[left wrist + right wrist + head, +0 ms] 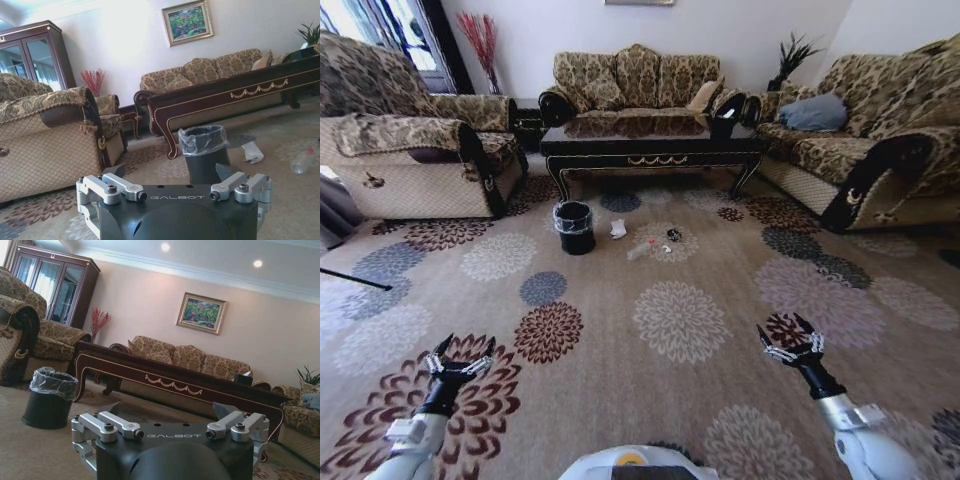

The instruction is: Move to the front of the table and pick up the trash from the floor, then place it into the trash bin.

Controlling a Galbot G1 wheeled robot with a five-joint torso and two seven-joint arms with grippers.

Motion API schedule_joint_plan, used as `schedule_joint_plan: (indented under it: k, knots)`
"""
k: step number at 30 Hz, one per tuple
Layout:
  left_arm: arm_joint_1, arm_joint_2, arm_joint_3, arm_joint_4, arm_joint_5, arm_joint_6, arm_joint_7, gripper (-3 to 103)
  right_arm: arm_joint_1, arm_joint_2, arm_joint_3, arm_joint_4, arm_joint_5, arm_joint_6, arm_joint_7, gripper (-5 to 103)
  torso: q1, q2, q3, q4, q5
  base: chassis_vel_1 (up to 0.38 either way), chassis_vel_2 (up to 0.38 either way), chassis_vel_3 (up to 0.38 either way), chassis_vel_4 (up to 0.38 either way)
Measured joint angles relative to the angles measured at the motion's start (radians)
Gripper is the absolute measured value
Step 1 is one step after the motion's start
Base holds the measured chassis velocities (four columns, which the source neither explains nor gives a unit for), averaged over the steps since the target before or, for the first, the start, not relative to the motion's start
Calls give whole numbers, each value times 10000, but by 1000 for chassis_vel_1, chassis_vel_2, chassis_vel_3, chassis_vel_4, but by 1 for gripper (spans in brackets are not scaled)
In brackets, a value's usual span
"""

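The table (655, 152) of dark wood stands across the rug ahead of me, between the sofas. On the floor in front of it lies the trash: a white tissue (618, 229), a clear bottle (641, 249), a black wrapper (673, 235) and a tiny white scrap (666, 249). Just left of them is the black trash bin (574, 227) with its plastic liner. My left gripper (460, 357) and right gripper (790, 340) hang open and empty low at the front, far short of the trash. The left wrist view shows the bin (204, 150), tissue (252, 152) and bottle (302, 161).
An armchair (415, 150) stands at the left, a sofa (635, 80) behind the table, another sofa (865, 140) at the right. Open patterned rug (680, 320) lies between me and the trash. In the right wrist view, the bin (49, 397) stands left of the table (170, 380).
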Motion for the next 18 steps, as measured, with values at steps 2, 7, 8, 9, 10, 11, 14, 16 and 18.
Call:
schedule_joint_plan:
  k: [2,7,8,9,10,11,14,16,18]
  knots:
    - [-59,1,-2,0,-38,35,-11,100,16,5,-10,-26,-5,-8,3,100,-1,1,0,-1,3,-194,197,176,-198]
    - [-95,-3,12,-13,-51,110,-23,100,27,35,-19,-50,-10,-32,13,100,-2,1,-2,-3,2,-157,152,153,-162]
    - [-92,-12,16,-14,-47,112,-23,100,28,34,-18,-49,-10,-39,15,100,-3,0,-2,-3,1,-174,138,153,-159]
    - [-92,-12,16,-14,-47,112,-23,100,28,34,-18,-49,-10,-39,15,100,-3,0,-2,-3,1,-174,138,153,-159]
    - [-80,-21,20,-14,-41,113,-22,100,33,29,-19,-47,-10,-48,16,100,-2,0,0,-3,0,-174,159,168,-159]
    - [-63,-26,22,-14,-41,113,-23,100,42,25,-19,-45,-10,-57,18,100,-2,1,0,-3,-1,-181,159,170,-171]
    - [-6,-30,23,-13,-41,113,-22,100,60,22,-33,-27,-17,-89,22,100,-2,0,2,-2,1,-175,178,178,-183]
    - [2,-31,23,-13,-41,114,-23,100,64,23,-36,-22,-20,-97,22,100,-2,0,2,-2,1,-171,173,205,-166]
    - [45,-50,19,-11,-41,102,-22,100,75,66,-67,17,-59,-122,27,100,-2,0,4,-3,-1,-202,189,219,-195]
